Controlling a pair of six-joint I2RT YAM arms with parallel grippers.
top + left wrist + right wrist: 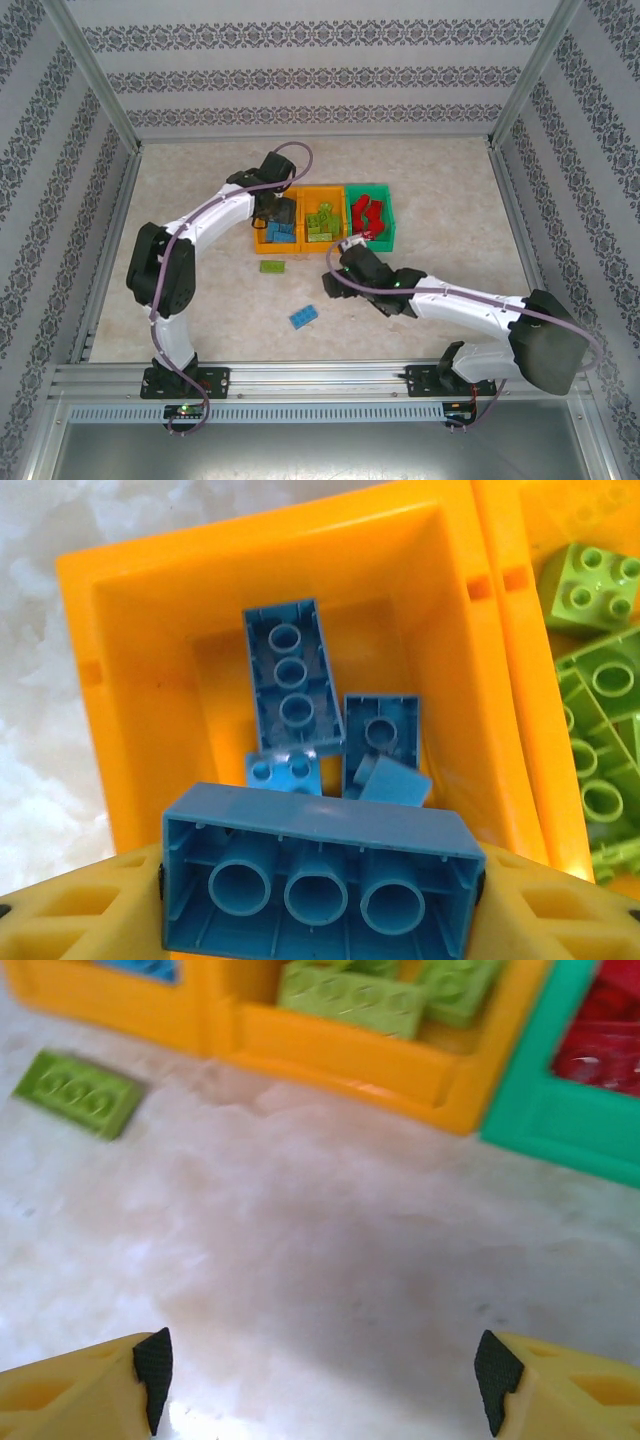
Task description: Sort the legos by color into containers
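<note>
Three bins stand touching in a row on the worktop (450, 200), in its far half and about midway between the left and right edges: a left orange bin (275, 247), a middle orange bin (322, 190) and a green bin (391, 215). The left claw (278, 215) hangs over the left orange bin with its jaws closed on the two short ends of a held blue brick (320, 830), which is turned so its hollow underside with three round tubes faces the wrist camera. Below it, on the floor of that bin, several blue bricks (290, 670) lie loosely, some upside down and one tipped on edge. The middle orange bin holds green bricks (600, 680) piled together, and the green bin holds red bricks (368, 215). The right claw (325, 1378) sits low over bare worktop just on the near side of the row, about where the middle orange bin meets the green bin; its jaws stand wide apart with nothing between them. A loose green brick (271, 266) lies flat, studs up, just on the near side of the left orange bin and apart from it. A loose blue brick (304, 317) lies studs up closer to the near edge, well apart from the bins and roughly midway between the two arms.
</note>
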